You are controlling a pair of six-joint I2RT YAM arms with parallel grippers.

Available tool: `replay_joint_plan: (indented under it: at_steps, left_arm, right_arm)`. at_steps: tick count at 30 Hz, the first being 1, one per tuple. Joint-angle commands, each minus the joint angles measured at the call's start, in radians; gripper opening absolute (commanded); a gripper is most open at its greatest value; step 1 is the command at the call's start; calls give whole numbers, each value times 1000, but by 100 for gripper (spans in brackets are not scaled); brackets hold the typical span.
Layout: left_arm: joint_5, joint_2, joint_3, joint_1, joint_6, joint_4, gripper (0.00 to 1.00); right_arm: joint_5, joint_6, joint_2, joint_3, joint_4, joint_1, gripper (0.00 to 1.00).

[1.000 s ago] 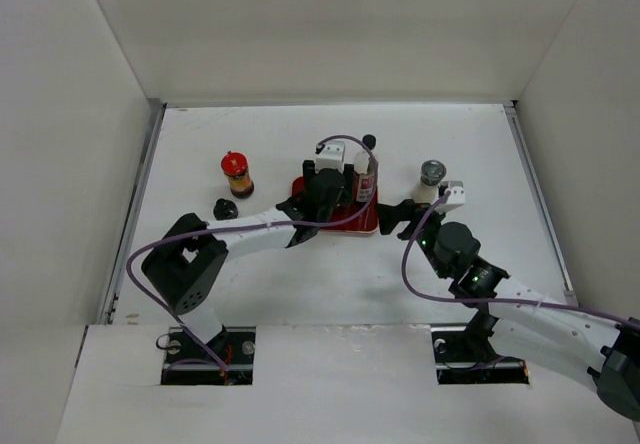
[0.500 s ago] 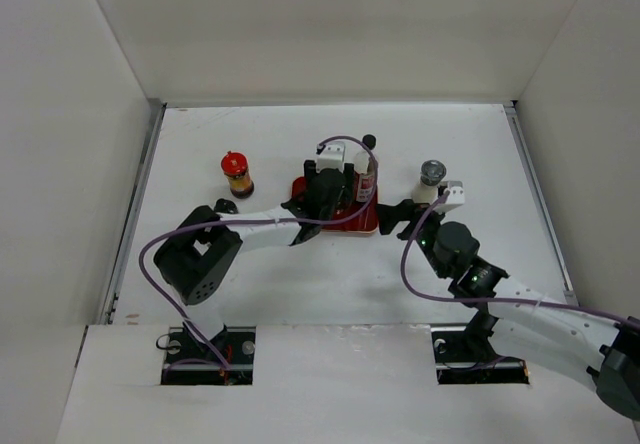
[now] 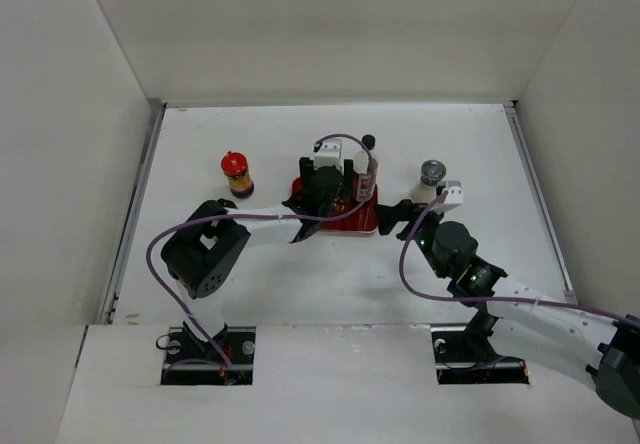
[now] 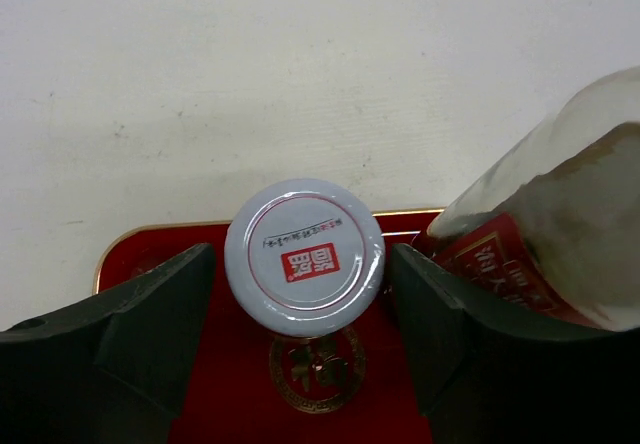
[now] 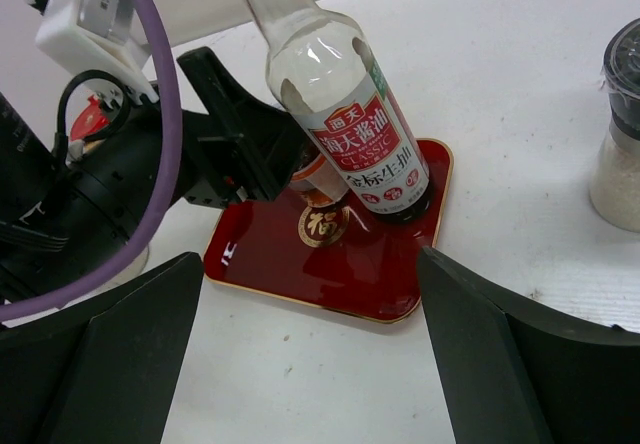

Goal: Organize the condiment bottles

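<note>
A white-lidded jar (image 4: 305,234) stands on the red tray (image 4: 150,254), between the fingers of my left gripper (image 4: 300,262). The jaws are open, with a narrow gap on each side of the lid. The tall clear bottle with the red label (image 4: 540,224) stands on the tray just right of it, and also shows in the top view (image 3: 365,172). My right gripper (image 5: 310,364) is open and empty over the table, just right of the tray (image 5: 330,274). A red-lidded jar (image 3: 236,172) and a grey-lidded jar (image 3: 431,180) stand on the table.
White walls enclose the table on the left, back and right. My left arm (image 3: 205,249) lies across the table's left middle, and I cannot make out the black-lidded jar there. The grey-lidded jar (image 5: 622,134) is right of the tray.
My left arm's elbow has swung up and to the right, covering the black-lidded jar. The left gripper stays at the tray. The right arm has barely moved.
</note>
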Motion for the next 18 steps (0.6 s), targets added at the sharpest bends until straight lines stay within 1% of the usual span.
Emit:
replay_joint_plan:
  at_steps: [1, 5, 7, 11, 15, 16, 17, 18]
  left_arm:
    - [-19, -42, 30, -12, 2, 122, 72]
    - [-25, -108, -1, -21, 0, 122, 80]
    - [-33, -145, -19, -23, 0, 118, 83]
    - [-53, -254, -86, -10, 0, 92, 83]
    - [-116, -378, -160, 20, 0, 4, 82]
    - [-130, -403, -172, 32, 2, -19, 81]
    - [-148, -435, -185, 54, -1, -57, 81]
    - [-165, -466, -189, 78, -6, -100, 81]
  right_arm:
    - [11, 9, -8, 6, 57, -4, 94]
    - [11, 9, -5, 10, 57, -4, 94]
    - [10, 7, -6, 10, 57, -4, 95]
    - [10, 7, -17, 6, 57, -4, 95]
    - [10, 7, -28, 3, 57, -4, 94]
    - [7, 7, -31, 3, 57, -4, 90]
    - [2, 6, -33, 3, 55, -4, 84]
    - [1, 4, -34, 3, 51, -2, 76]
